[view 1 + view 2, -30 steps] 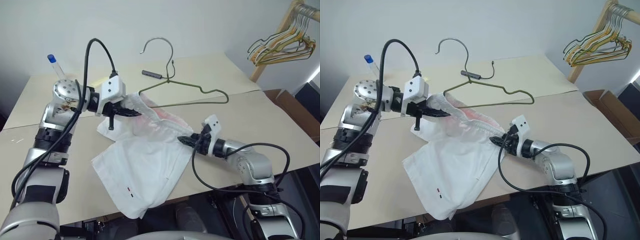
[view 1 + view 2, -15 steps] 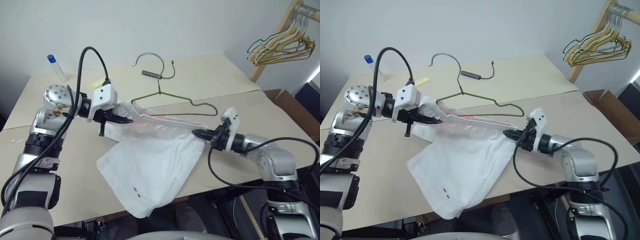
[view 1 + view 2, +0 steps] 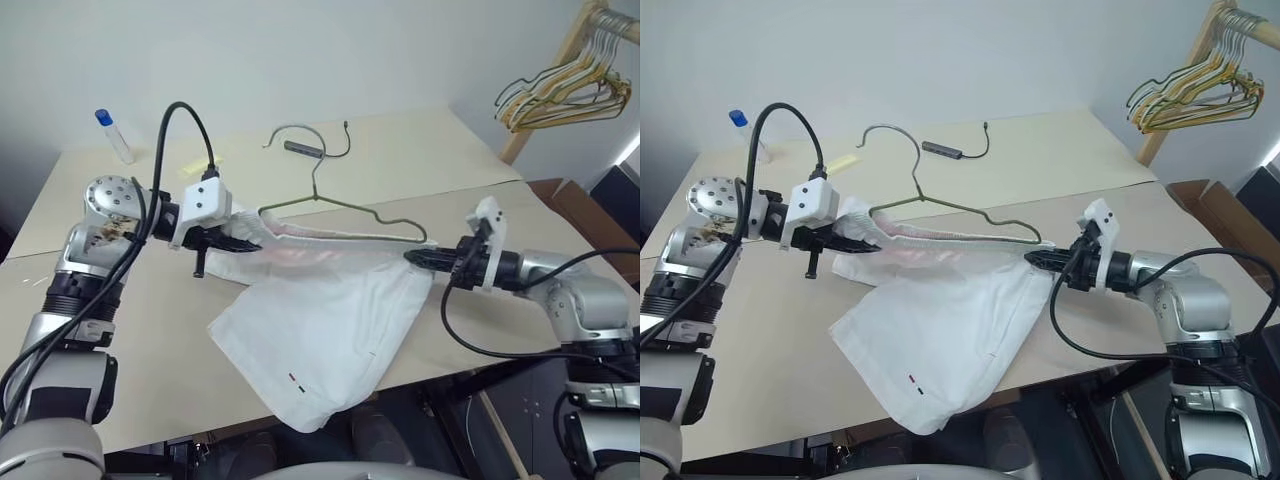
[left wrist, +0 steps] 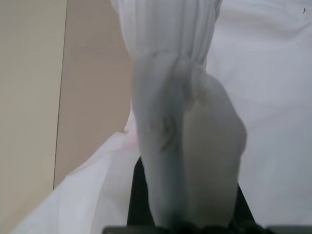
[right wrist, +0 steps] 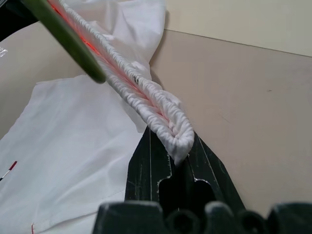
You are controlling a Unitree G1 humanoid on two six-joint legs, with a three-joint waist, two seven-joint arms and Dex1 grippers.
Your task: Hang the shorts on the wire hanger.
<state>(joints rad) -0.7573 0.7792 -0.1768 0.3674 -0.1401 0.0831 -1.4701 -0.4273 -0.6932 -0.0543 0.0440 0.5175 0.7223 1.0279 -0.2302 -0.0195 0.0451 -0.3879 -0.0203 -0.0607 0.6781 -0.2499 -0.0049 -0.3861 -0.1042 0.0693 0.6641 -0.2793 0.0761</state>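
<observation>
The white shorts [image 3: 320, 320] hang stretched over the table, their gathered waistband [image 5: 161, 109] pulled into a taut line between my two grippers. My left gripper [image 3: 245, 243] is shut on the waistband's left end, where bunched cloth [image 4: 185, 161] covers its fingers. At the other end my right gripper [image 3: 412, 257] is shut on the waistband's tip, between its black fingers [image 5: 146, 165]. The wire hanger [image 3: 345, 207] has its left end tucked into the waistband's opening, its hook toward the wall. Its bar [image 5: 63, 34] runs close along the band. The legs of the shorts drape toward the table's front edge.
A blue-capped bottle [image 3: 115, 135] stands at the back left and a small dark adapter with a cable [image 3: 305, 148] lies behind the hanger's hook. A wooden rack with bunched hangers [image 3: 560, 90] and a cardboard box [image 3: 575, 205] stand to the right.
My right gripper swung right and up, pulling the waistband straight. The left gripper drew slightly left. The hanger sank from tilted up to lower, along the band.
</observation>
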